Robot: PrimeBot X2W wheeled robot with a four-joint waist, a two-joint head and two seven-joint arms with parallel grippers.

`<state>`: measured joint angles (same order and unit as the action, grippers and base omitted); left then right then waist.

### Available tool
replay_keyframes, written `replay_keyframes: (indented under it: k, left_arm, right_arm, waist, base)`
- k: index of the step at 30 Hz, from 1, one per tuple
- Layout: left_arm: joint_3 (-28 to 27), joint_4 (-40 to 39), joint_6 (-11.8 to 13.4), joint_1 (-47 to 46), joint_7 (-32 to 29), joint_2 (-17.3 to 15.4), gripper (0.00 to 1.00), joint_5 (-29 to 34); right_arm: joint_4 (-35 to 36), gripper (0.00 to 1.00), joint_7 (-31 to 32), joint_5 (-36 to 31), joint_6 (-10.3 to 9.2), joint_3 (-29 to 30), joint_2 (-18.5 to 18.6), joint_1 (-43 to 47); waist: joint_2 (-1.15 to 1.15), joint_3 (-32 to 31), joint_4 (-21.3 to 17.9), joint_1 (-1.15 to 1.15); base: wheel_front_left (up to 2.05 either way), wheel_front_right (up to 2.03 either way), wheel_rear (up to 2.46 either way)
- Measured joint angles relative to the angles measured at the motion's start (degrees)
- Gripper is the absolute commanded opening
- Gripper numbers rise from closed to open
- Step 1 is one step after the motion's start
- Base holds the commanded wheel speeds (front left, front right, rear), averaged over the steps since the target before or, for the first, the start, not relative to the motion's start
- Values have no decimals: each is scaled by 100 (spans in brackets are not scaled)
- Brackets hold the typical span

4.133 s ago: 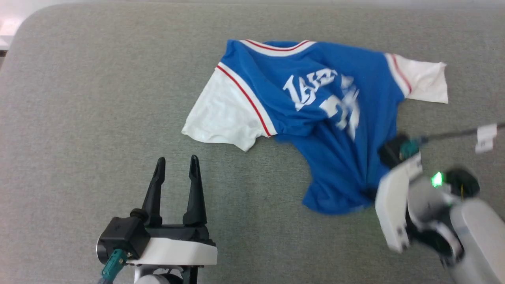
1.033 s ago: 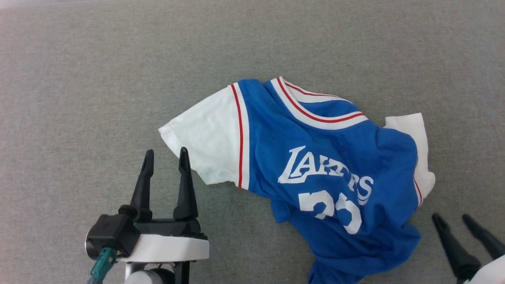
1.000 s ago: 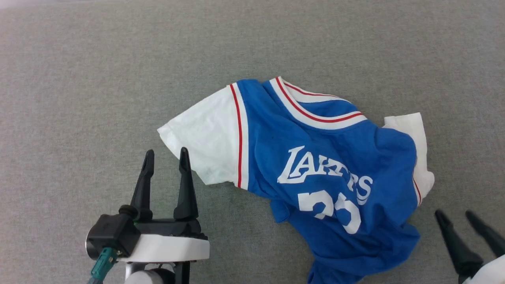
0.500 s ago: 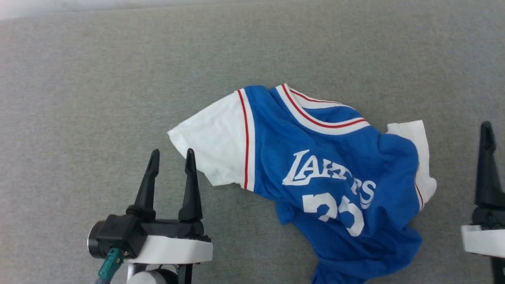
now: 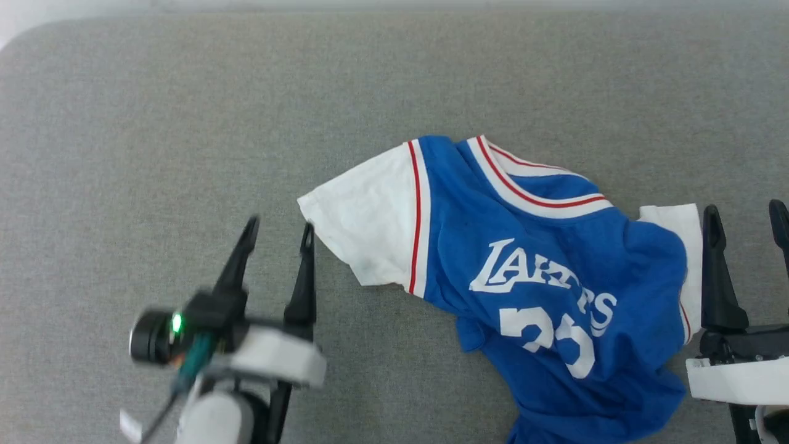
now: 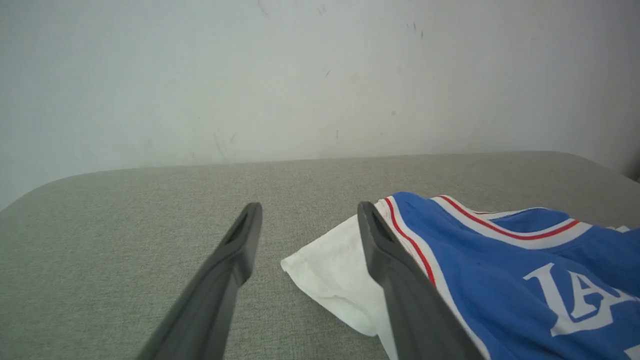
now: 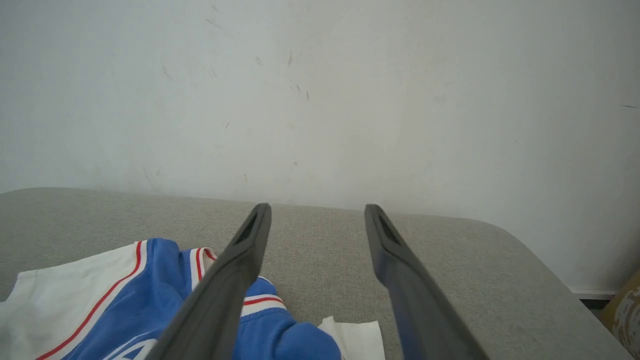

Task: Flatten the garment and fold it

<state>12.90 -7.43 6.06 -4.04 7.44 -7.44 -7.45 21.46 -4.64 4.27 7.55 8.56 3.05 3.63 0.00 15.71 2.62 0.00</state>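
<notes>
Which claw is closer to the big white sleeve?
Left. The left claw sits right beside the big sleeve; the right claw is across the shirt, by the smaller sleeve.

White lettering on garment (image 5: 468, 246) chest, creased: roughly "LAKERS"; numerals beneath crumpled, not readable.

Bright blue garment (image 5: 468, 246), white sleeves, thin red stripe trim, white lettering and numerals, grey fabric surface (image 5: 154, 123)
</notes>
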Motion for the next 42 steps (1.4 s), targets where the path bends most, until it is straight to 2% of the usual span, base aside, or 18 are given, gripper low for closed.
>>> replay_keyframes:
  k: [6,8,13,16,22,24,25,26,29,33,38,42]
  left_arm:
    - [205,514,-450,-1245,-1508,-171,100,-42]
    - [244,833,-505,-1571,-2015,-207,100,-59]
    - [156,1528,-381,-2061,-2975,-211,100,-109]
    - [102,1774,-244,-2185,-3317,-207,100,-118]
    - [48,1965,-324,-2453,-3677,-169,98,-385]
    - [53,2012,-499,-2549,-4002,-175,41,-593]
    - [48,2011,-564,-2587,-4149,-176,18,-699]
    - [52,2002,-620,-2604,-4239,-176,0,-766]
    - [138,1945,-790,-2610,-4355,-152,0,-857]
    - [162,1900,-776,-2547,-4050,-121,0,-858]
    - [69,1753,-550,-2279,-3171,151,0,-939]
    - [-285,1296,-348,-1884,-2495,365,0,-1579]
  right_arm:
    - [2,100,12,11,0,-24,0,-165]
    - [-3,100,24,35,0,-53,2,-210]
    - [-26,100,58,69,0,-132,0,-258]
    - [-48,100,59,94,0,-129,-1,-295]
    - [-98,100,77,136,0,-102,-1,-336]
    - [-108,100,110,136,0,-104,0,-337]
    - [-107,100,118,136,0,-105,0,-337]
    - [-105,100,129,136,0,-103,0,-337]
    - [-103,100,166,136,0,-104,-1,-340]
    - [-111,100,210,137,0,-112,-1,-347]
    - [-167,100,216,185,0,-137,0,-346]
    - [-205,100,216,187,0,-188,-1,-344]
  waist:
    - [0,285,24,1]
    - [0,393,23,1]
    - [0,631,-11,1]
    - [0,733,-54,1]
    - [0,841,-115,0]
    - [0,839,-113,-1]
    - [0,839,-109,-1]
    - [0,840,-102,-1]
    - [0,842,-74,0]
    - [0,818,-34,0]
    - [0,711,16,1]
    - [0,585,47,0]
  base:
    - [0,0,0]
    - [0,0,0]
    - [0,0,0]
    - [0,0,0]
    - [0,0,0]
    - [0,0,0]
    - [0,0,0]
    - [0,0,0]
    - [0,0,0]
    - [0,0,0]
    - [0,0,0]
    - [0,0,0]
